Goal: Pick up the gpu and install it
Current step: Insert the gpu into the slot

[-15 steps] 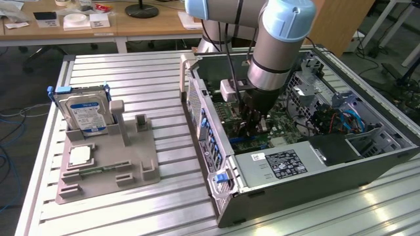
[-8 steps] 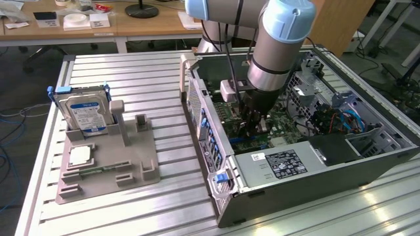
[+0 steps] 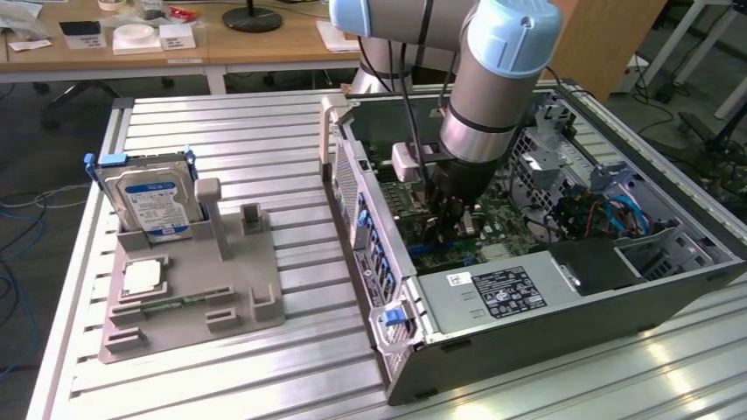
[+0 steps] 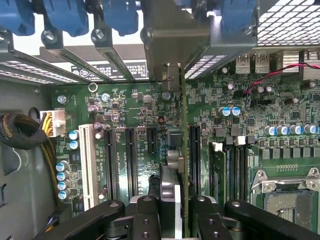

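Note:
The gpu [image 4: 183, 150] appears edge-on in the wrist view as a thin green-brown card. Its silvery bracket end [image 4: 171, 76] reaches the rear slot covers of the open computer case [image 3: 350, 175]. The card stands upright over the green motherboard [image 4: 145, 115], in line with the dark expansion slots [image 4: 131, 160]; I cannot tell whether it touches one. My gripper [image 4: 175, 220] is shut on the gpu, with one black finger [image 4: 145, 215] on each side of it. In the exterior view the gripper [image 3: 450, 223] reaches down inside the case above the motherboard.
Inside the case are a power supply [image 3: 502, 293], memory slots [image 4: 235, 165], a processor socket [image 4: 287, 200] and a black cable bundle [image 4: 20, 132]. Outside it, a grey fixture [image 3: 187, 289] holds a blue-labelled hard drive [image 3: 150, 203] and a small silver chip [image 3: 143, 276].

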Controlling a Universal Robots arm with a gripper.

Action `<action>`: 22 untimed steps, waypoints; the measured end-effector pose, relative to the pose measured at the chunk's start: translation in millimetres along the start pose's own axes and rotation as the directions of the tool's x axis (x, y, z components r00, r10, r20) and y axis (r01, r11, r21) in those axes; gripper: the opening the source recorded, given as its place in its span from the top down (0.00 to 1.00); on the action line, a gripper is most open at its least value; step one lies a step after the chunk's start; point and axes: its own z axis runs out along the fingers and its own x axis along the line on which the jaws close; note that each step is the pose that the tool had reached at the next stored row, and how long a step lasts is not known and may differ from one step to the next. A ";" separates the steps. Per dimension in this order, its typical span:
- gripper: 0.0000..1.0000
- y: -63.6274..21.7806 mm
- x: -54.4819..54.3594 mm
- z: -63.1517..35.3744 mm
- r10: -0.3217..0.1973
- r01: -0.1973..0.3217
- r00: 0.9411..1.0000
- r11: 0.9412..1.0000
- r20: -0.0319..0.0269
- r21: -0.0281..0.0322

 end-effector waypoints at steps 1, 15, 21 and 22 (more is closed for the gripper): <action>0.72 0.0 0.0 0.0 0.000 0.000 1.000 1.000 0.000 -0.001; 0.72 -1.7 -0.1 0.0 0.001 -0.001 1.000 1.000 -0.001 -0.017; 0.72 -3.8 -0.2 0.1 0.001 -0.001 1.000 1.000 -0.001 -0.017; 0.72 -3.9 -0.3 0.1 0.000 -0.001 1.000 1.000 -0.002 -0.017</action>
